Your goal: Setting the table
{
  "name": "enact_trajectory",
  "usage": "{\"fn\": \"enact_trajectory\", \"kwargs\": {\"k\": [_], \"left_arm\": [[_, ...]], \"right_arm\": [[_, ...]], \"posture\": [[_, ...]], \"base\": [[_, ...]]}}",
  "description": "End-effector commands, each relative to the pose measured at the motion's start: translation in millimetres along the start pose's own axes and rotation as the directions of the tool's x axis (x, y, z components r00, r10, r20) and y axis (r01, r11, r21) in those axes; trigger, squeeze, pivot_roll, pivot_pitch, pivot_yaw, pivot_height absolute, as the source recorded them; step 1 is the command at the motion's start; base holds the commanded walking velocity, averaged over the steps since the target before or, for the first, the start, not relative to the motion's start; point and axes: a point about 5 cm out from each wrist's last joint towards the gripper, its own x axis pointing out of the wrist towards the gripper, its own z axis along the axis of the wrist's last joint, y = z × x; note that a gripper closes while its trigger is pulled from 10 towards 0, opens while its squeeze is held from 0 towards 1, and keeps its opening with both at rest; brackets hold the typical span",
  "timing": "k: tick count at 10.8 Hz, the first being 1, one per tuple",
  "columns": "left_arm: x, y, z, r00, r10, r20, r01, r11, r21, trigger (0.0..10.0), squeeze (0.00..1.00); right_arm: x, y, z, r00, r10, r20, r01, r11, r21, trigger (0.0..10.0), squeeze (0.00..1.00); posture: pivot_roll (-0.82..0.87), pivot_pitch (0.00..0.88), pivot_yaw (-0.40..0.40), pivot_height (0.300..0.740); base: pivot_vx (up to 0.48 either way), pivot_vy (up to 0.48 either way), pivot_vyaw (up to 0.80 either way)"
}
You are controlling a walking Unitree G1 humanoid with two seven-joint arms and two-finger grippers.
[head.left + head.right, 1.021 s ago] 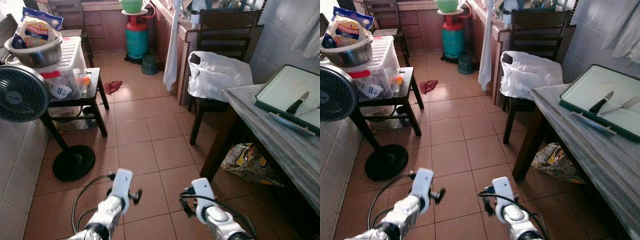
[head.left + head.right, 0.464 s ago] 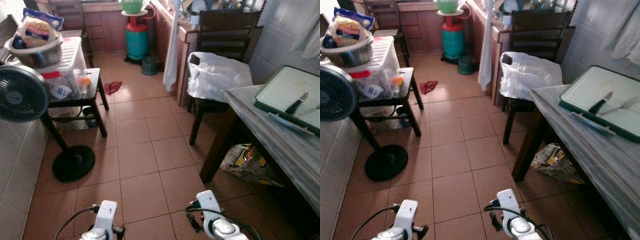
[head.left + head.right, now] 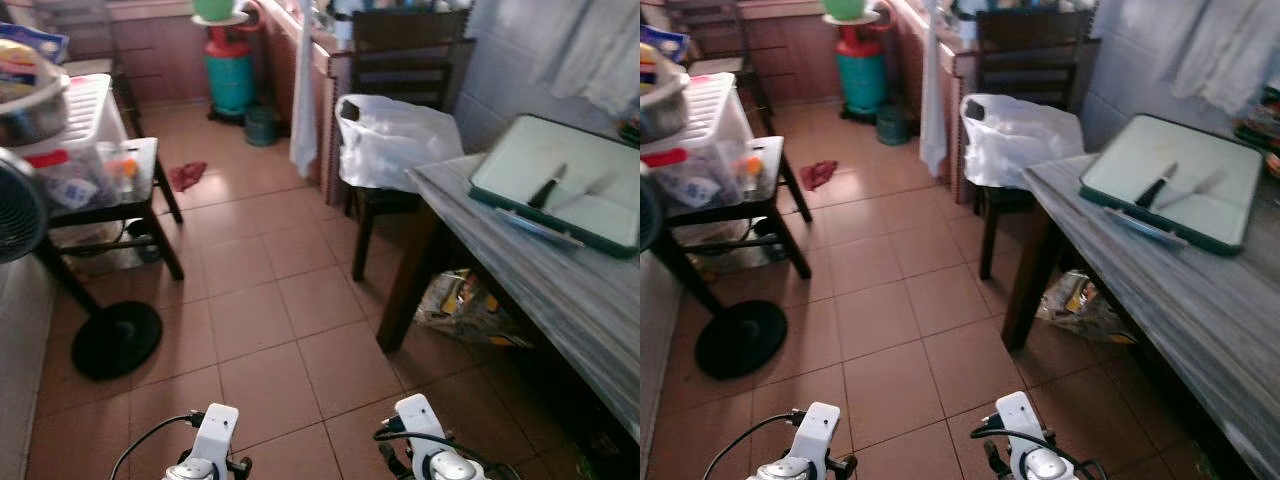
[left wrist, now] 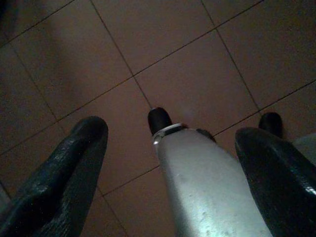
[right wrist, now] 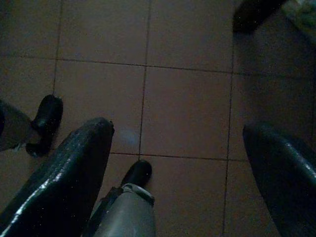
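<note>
Head stereo down at table [image 3: 560, 290]; wrist cameras floorward [image 4: 187, 74]

A home kitchen with a terracotta tiled floor [image 3: 250, 320]. A grey wooden table [image 3: 560, 290] holds a green-edged tray [image 3: 590, 215] with cutlery; beyond it stand a dark chair [image 3: 405, 60], a counter and a teal gas cylinder [image 3: 231, 82].

Both arms are lower than a second ago; the camera has turned right, toward the worktop [image 3: 560, 290].
</note>
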Motion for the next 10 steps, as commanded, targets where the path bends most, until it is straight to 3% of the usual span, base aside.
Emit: {"fn": "enact_trajectory", "kwargs": {"k": [1,7,10], "left_arm": [[-0.2,0.5,-3.0,1.000,0.002,-0.019,-0.002,1.000,0.018,10.0,0.00],[0.4,-2.5,-0.6,1.000,-0.002,-0.026,0.004,0.998,0.060,10.0,0.00],[0.3,-2.1,-1.3,1.000,0.002,-0.031,0.000,0.998,0.058,10.0,0.00]], "right_arm": [[0.3,2.0,1.6,1.000,0.018,0.007,-0.017,0.999,-0.034,10.0,0.00],[-0.7,3.5,-4.3,1.000,0.023,-0.011,-0.024,0.999,-0.045,10.0,0.00],[-1.5,2.2,-8.0,1.000,0.019,-0.025,-0.020,0.998,-0.053,10.0,0.00]], "posture": [[0.12,0.000,-0.015,0.740],[0.12,0.000,-0.016,0.740],[0.13,0.000,-0.017,0.740]], "base": [[0.000,0.000,0.80],[0.000,0.000,0.80],[0.000,0.177,0.00]]}}
